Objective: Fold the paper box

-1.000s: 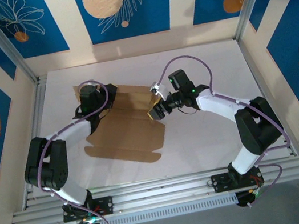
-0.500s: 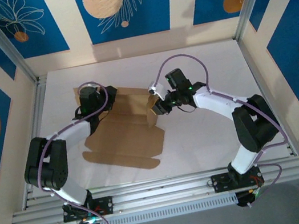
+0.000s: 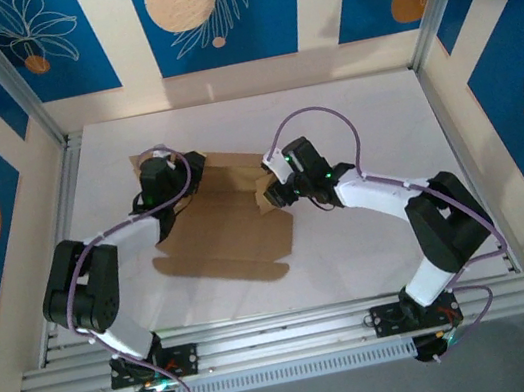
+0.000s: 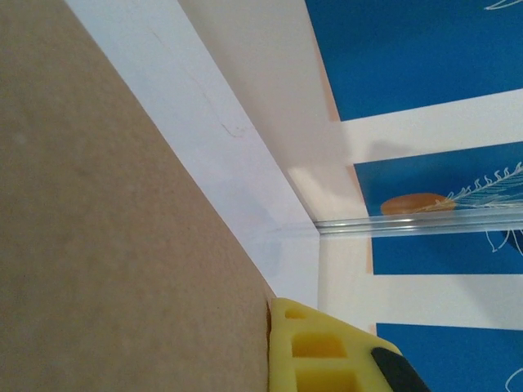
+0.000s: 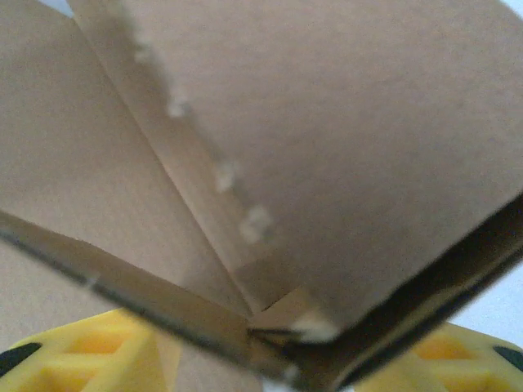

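From above we see our left gripper (image 3: 153, 166) clenched at the far-left edge of the paper box (image 3: 223, 233) on the table (image 3: 358, 108), likely anchoring it while our right gripper (image 3: 272, 192) props a flap; our left wrist view has cardboard against one finger (image 4: 319, 351), and our right wrist view has a flap corner between the fingers (image 5: 90, 351), though we cannot tell if they grip it.

1. The right gripper (image 3: 272, 192) has been lowered, staying over about the same spot of the box (image 3: 219, 239).
2. The flap (image 3: 261, 199), stood upright half a second ago, has been tipped inward (in the wrist view it is seen raised between the yellow fingers (image 5: 82, 347)).
3. The box's near edge has been shifted slightly rightward and away.
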### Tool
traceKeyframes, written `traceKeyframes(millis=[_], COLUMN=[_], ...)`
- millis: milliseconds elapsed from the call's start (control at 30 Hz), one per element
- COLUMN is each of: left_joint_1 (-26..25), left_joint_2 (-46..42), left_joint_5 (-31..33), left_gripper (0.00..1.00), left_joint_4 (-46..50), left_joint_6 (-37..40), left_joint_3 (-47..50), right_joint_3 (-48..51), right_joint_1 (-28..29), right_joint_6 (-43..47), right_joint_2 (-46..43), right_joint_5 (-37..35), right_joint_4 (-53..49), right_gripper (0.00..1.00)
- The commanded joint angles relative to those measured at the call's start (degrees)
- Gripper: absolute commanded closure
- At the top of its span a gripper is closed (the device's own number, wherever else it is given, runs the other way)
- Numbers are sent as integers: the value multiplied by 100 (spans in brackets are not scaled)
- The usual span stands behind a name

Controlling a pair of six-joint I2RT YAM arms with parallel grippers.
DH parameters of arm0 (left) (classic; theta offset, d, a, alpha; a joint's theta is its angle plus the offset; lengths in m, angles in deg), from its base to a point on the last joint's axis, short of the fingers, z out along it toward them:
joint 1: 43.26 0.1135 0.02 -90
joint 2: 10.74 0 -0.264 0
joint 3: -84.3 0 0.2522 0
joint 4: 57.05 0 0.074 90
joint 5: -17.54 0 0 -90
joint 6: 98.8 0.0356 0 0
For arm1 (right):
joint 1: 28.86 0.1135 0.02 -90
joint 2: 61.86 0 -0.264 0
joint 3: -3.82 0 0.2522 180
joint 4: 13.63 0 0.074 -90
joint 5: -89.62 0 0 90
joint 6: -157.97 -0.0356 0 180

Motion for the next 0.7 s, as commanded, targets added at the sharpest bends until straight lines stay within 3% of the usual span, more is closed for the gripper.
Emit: traceKeyframes(millis=[0, 167, 267, 467, 667], left_joint_1=[-79, -79, -80, -91, -105], left_joint_2=[-107, -152, -123, -47, -7], left_joint_5=[-391, -379, -381, -379, -390], left_gripper=[100, 100, 100, 100, 100], left_joint_4=[144, 66, 57, 135, 296], left_joint_6=[242, 258, 228, 150, -189], left_joint_3=[230, 313, 323, 306, 259], right_joint_3=[-127, -162, -174, 190, 70], right_joint_1=[-125, -82, -42, -63, -136], right_joint_6=[-230, -387, -506, -420, -381], right_joint_2=[136, 204, 276, 229, 369], right_joint_5=[-678, -907, -1343, -1211, -980], right_joint_4=[398, 512, 517, 1309, 1791], right_gripper=[45, 33, 32, 36, 45])
